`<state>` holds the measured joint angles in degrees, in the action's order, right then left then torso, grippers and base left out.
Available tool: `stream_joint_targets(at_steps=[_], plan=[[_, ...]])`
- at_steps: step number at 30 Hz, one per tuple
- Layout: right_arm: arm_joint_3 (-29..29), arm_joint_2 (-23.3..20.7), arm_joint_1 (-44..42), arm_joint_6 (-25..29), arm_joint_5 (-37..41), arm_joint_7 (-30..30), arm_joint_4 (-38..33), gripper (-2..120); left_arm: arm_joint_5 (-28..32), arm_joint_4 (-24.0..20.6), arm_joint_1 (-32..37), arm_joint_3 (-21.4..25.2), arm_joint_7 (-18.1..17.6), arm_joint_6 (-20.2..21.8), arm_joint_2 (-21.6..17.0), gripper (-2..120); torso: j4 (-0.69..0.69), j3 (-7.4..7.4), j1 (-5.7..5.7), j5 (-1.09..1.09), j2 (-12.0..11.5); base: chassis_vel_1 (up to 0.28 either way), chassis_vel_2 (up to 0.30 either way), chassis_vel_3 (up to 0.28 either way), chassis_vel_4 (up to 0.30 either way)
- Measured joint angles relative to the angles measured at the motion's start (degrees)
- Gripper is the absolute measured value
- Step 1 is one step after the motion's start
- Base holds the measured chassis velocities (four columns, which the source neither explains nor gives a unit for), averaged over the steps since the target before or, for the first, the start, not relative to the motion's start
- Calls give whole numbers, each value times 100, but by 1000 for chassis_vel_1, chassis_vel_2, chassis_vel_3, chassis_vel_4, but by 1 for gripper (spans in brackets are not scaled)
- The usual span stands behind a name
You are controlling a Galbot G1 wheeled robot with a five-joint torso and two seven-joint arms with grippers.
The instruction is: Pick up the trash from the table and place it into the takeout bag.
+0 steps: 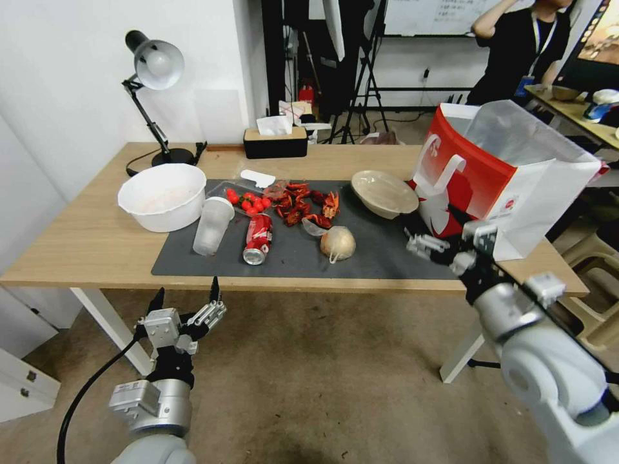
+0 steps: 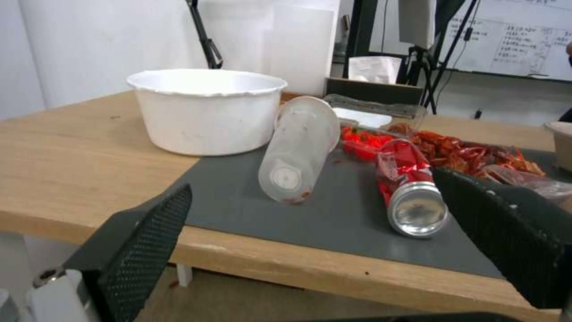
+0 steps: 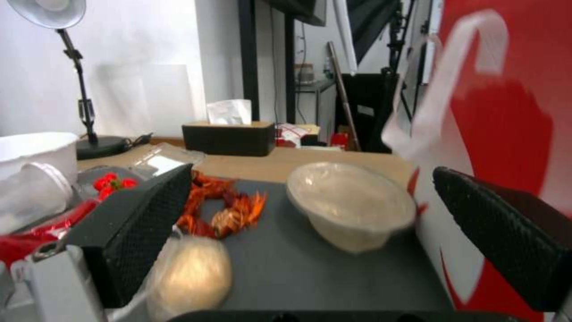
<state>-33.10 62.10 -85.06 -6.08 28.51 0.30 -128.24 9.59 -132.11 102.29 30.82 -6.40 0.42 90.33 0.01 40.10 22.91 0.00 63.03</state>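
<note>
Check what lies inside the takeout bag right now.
The takeout bag stands open with its translucent liner rising above the rim. Its walls and the liner hide the interior, so any contents cannot be seen.

A crushed red soda can (image 1: 257, 239) and a frosted clear plastic cup (image 1: 212, 225) are laid on their sides on the table's (image 1: 77, 245) dark grey mat (image 1: 380, 254), near its front edge. Red crayfish shells (image 1: 303, 203) are scattered mid-mat, a small knotted bag (image 1: 338, 243) just in front. A beige shallow bowl (image 1: 383, 192) is tilted beside the red-and-white takeout bag (image 1: 509, 180), stood open at the right end.
</note>
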Motion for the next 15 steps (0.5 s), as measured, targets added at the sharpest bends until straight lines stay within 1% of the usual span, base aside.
stream_joint_targets(at_steps=[1, 3, 4, 5, 9, 15], plan=[[0, 0, 0, 0, 0, 0, 0, 100, 0, 0, 0, 0, 0, 0, 0, 100, 0, 0, 0, 0, 0, 0, 0, 0, 0], [15, 166, -313, 307, -215, 6, 58, 100, -1, 14, 6, 4, 0, -9, 0, 100, -1, 0, 0, -1, 0, 0, 0, 0, 0], [40, 294, -547, 555, -409, 16, 133, 100, -1, 22, 6, 9, 1, -14, 1, 100, -1, 0, 0, 0, 0, 0, 0, 0, 0], [40, 294, -547, 555, -409, 16, 133, 100, -1, 22, 6, 9, 1, -14, 1, 100, -1, 0, 0, 0, 0, 0, 0, 0, 0], [142, 599, -1216, 1181, -747, 64, 351, 100, -3, 60, 1, 14, 2, -17, 3, 100, -1, 0, 0, 0, -1, 0, 0, 0, 0], [189, 704, -1555, 1479, -943, 134, 459, 100, -22, 83, 1, 9, 6, -13, 6, 100, 0, 0, 0, 0, 0, 0, 0, 0, 0]])
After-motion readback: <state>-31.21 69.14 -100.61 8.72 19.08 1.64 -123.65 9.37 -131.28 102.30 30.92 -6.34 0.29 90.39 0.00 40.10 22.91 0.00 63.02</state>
